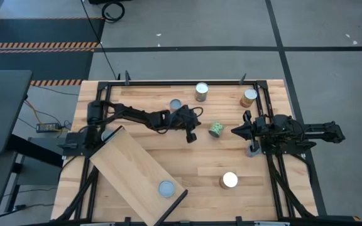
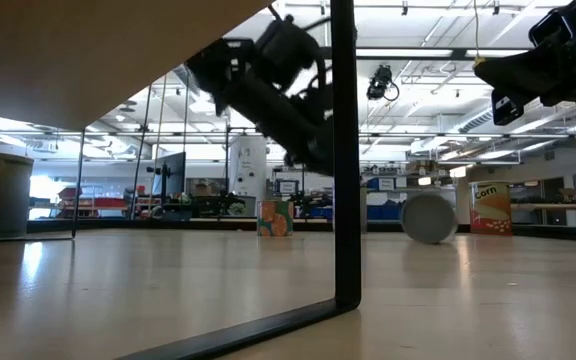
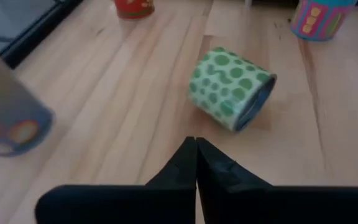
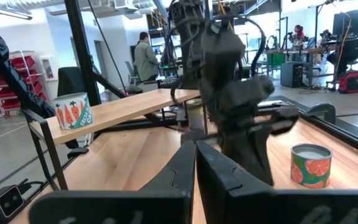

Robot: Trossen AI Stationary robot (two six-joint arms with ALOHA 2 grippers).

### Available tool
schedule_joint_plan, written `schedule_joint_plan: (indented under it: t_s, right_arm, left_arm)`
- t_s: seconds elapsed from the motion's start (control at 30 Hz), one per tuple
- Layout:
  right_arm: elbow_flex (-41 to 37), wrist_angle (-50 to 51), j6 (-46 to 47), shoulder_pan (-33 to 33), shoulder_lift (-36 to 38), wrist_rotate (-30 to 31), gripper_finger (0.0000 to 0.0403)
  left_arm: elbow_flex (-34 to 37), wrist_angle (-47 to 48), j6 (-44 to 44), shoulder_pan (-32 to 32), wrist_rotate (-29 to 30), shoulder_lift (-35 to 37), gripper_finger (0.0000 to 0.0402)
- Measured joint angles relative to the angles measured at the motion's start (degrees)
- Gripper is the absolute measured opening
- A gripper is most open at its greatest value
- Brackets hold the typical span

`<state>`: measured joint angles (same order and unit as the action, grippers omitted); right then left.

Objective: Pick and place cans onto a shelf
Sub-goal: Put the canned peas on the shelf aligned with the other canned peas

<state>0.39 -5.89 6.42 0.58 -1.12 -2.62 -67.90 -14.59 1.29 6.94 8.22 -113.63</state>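
Note:
A green-dotted can (image 3: 232, 87) lies on its side on the tabletop (image 1: 216, 129). My left gripper (image 3: 196, 149) is shut just short of it, toward the table's left (image 1: 192, 137), with nothing between the fingers. Upright cans stand at the far edge (image 1: 202, 91) (image 1: 249, 97), near the left arm (image 1: 176, 105) and toward the near right (image 1: 229, 181). One can (image 1: 166, 188) stands on the shelf (image 1: 131, 166), a pale plank slanting across the near left with a dark bar (image 1: 176, 202) at its end. My right gripper (image 1: 236, 130) waits shut at the right.
Black rails (image 1: 266, 107) frame the table's edges. The shelf sits raised above the tabletop on its dark bar (image 2: 343, 150). Bare wood lies in the table's middle (image 1: 200, 163). A person (image 4: 145, 56) stands in the room beyond the table.

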Motion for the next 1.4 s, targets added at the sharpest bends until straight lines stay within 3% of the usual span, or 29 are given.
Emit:
schedule_joint_plan:
  t_s: [0.1,0.3,0.47,0.57,0.7,0.93,1.2,1.4]
  right_arm:
    - [0.01,-0.02,0.0,0.0,0.02,0.08,0.0022]
    - [-0.01,-2.36,-0.02,0.02,0.0,8.41,0.0022]
    - [0.01,-9.26,11.48,0.0,0.02,9.08,0.0022]
    - [0.06,-10.77,13.84,0.35,-0.35,12.3,0.0022]
    - [3.26,-4.18,17.23,0.66,-4.26,10.9,0.0022]
    - [17.81,11.63,14.94,-0.28,-23.58,3.29,0.0019]
    - [38.46,35.16,-1.09,-0.94,-50.65,-7.2,0.0025]
    - [51.02,51.49,-18.53,-0.87,-66.48,-4.82,0.0082]
  left_arm:
    - [-0.02,3.28,1.75,0.28,0.07,3.15,0.001]
    - [0.04,9.69,5.89,0.28,0.05,10.48,0.0012]
    - [0.02,13.09,10.74,0.28,0.03,16.87,0.0012]
    - [-0.03,13.04,14.31,0.28,0.04,20.09,0.0013]
    - [-0.04,14.11,17.93,-0.02,0.04,23.23,0.0013]
    - [-0.02,22.88,19.07,-0.84,-0.98,27.35,0.0013]
    - [-0.02,31.13,19.04,-0.83,-0.95,31.55,0.0013]
    - [0.02,34.96,19.07,-2.63,-0.95,32.32,0.0013]
